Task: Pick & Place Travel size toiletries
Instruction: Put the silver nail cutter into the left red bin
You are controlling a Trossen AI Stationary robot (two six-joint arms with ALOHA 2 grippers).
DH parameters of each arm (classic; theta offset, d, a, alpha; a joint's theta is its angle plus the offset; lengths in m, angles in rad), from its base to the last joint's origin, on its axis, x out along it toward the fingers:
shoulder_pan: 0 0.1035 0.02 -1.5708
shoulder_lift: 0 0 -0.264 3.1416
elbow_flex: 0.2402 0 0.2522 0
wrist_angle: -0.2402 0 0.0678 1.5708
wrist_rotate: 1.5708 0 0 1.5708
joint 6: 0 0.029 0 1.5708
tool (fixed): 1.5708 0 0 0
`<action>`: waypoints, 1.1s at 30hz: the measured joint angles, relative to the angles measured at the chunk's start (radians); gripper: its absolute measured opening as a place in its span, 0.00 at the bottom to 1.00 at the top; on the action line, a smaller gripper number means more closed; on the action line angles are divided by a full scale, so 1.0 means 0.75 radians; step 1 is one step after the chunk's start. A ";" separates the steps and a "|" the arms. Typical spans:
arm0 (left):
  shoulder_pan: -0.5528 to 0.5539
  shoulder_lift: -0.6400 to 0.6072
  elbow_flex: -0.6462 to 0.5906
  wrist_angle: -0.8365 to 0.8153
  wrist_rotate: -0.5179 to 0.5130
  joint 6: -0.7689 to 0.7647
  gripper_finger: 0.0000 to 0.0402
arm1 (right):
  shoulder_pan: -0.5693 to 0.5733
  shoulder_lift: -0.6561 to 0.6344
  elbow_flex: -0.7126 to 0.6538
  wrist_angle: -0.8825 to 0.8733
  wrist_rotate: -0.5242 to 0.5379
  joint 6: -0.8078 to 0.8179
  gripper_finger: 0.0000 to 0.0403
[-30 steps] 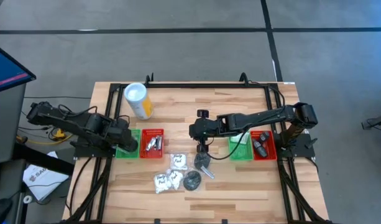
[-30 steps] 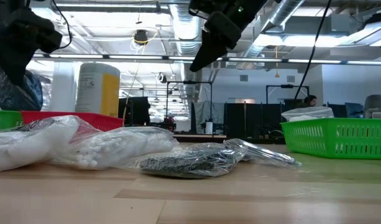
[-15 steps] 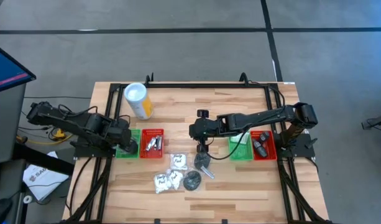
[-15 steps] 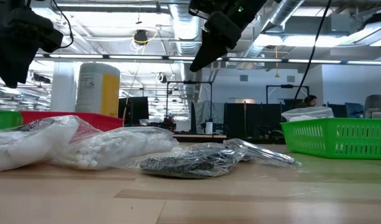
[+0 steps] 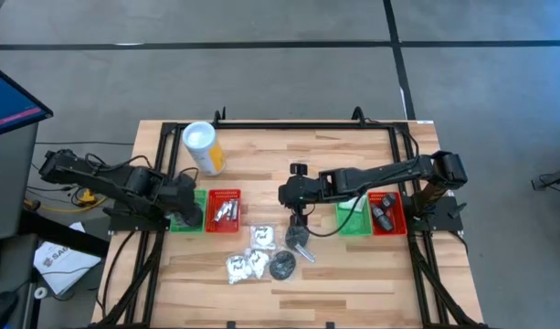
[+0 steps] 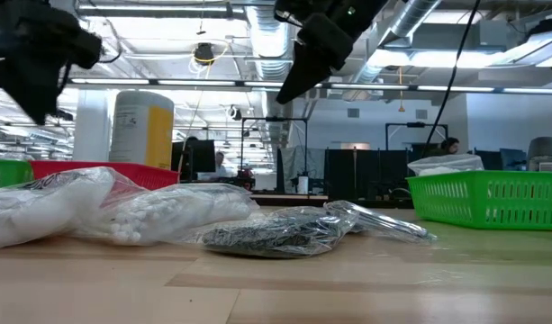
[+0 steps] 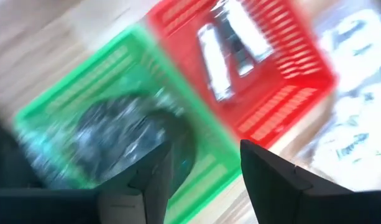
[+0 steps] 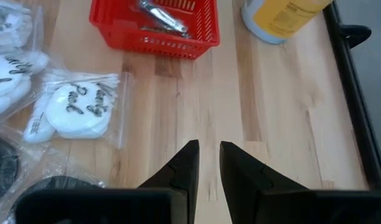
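Two grippers are at work over the wooden table [image 5: 353,274]. The left gripper [image 7: 202,168] hangs over the left green tray [image 7: 66,106] with its fingers [image 7: 154,177] spread apart and nothing between them; under it a dark bagged item [image 7: 125,134] lies in that tray, too blurred to make out clearly. Just beside stands the left red tray [image 7: 283,93], holding silvery tubes [image 7: 230,50]. From above, the left gripper [image 5: 186,208] covers most of the left green tray [image 5: 201,196], so its contents are hidden there.

The right gripper [image 8: 207,163] is held above bare wood near the table's middle, its fingers nearly together with only a narrow gap, gripping nothing. To its left lie white sachets [image 8: 78,109] in clear bags, cut off at the picture's edge, and a dark bagged disc [image 8: 0,165] only partly seen. From above, the right gripper [image 5: 291,194] hangs over the loose pile: white sachets [image 5: 246,263], a black disc [image 5: 281,266] and a silvery tube [image 5: 303,249]. On the right side, a green tray [image 5: 353,224] is partly hidden by the arm, beside a red tray [image 5: 396,219] with dark caps [image 5: 382,212]. A yellow cylinder [image 5: 203,148] stands apart.
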 joint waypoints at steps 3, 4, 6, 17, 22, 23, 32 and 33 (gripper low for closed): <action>0.000 0.000 0.000 0.123 -0.045 0.111 0.44 | 0.005 0.000 0.000 -0.029 -0.059 0.008 0.14; 0.000 0.000 0.000 0.163 -0.061 0.143 0.44 | 0.008 0.000 -0.001 -0.036 -0.084 0.021 0.14; 0.000 0.000 0.000 0.248 -0.099 0.214 0.44 | 0.011 -0.001 -0.013 -0.032 -0.134 0.044 0.14; 0.000 0.000 0.000 0.595 -0.253 0.530 0.43 | 0.062 -0.001 -0.099 -0.107 -0.275 0.286 0.14; 0.000 0.000 0.000 0.629 -0.294 0.586 0.43 | 0.138 -0.001 -0.125 -0.104 -0.279 0.356 0.14; 0.000 0.000 0.000 0.628 -0.296 0.586 0.43 | 0.154 -0.001 -0.133 -0.102 -0.279 0.372 0.14; 0.000 0.000 0.000 0.637 -0.304 0.586 0.42 | 0.291 -0.001 -0.149 -0.100 -0.279 0.563 0.14; 0.000 0.000 0.000 0.637 -0.304 0.586 0.42 | 0.305 -0.001 -0.149 -0.100 -0.280 0.584 0.14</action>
